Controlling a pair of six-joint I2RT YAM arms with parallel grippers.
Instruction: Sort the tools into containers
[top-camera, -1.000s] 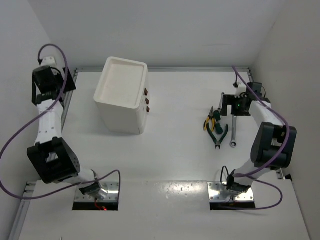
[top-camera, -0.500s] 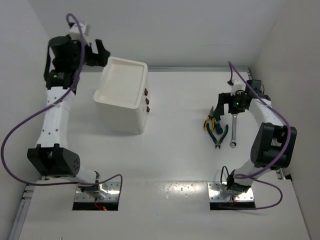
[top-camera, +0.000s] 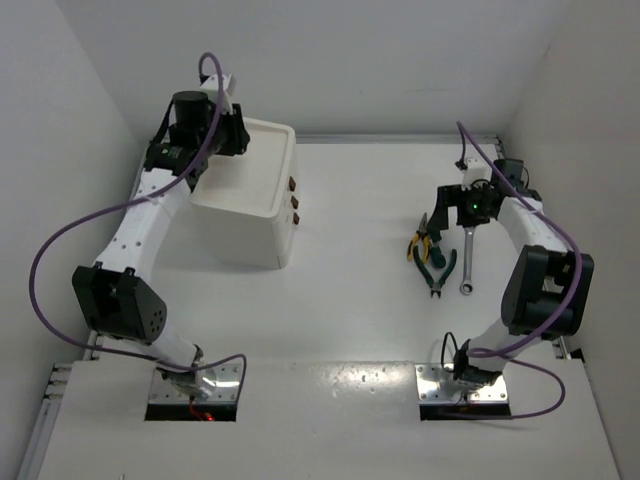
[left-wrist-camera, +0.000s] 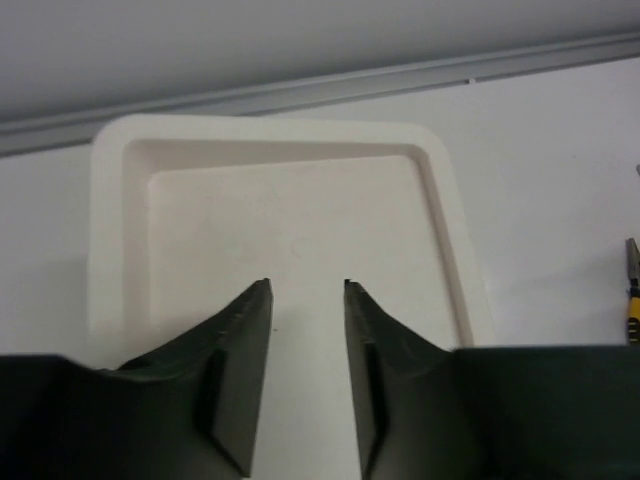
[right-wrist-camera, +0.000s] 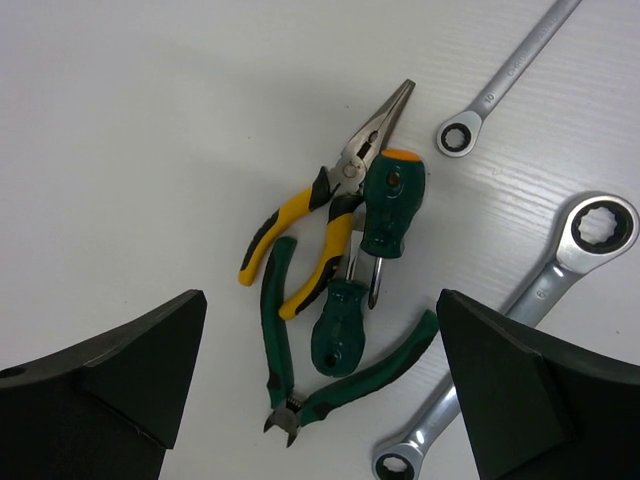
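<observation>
The tools lie in a heap at the right. They are yellow-handled pliers (right-wrist-camera: 310, 235), a green-and-orange screwdriver (right-wrist-camera: 392, 205), a second green screwdriver (right-wrist-camera: 340, 325), dark green cutters (right-wrist-camera: 300, 395) and two silver wrenches (right-wrist-camera: 500, 85) (right-wrist-camera: 525, 315). My right gripper (right-wrist-camera: 320, 300) hovers above the heap, wide open and holding nothing. The white box (top-camera: 245, 215) stands at the back left, with a recessed tray top (left-wrist-camera: 290, 240) and dark drawer knobs (top-camera: 294, 201). My left gripper (left-wrist-camera: 307, 285) hangs over the tray, its jaws a narrow gap apart with nothing between them.
White walls close the table at the back and on both sides. A metal rail (left-wrist-camera: 400, 85) runs along the back edge behind the box. The heap (top-camera: 435, 250) lies near the right wall, with the right arm's base (top-camera: 465, 380) in front of it.
The left arm swung from the far left wall to above the box's tray, and its jaws narrowed. The right gripper shifted slightly over the tools, then held still, wide open.
</observation>
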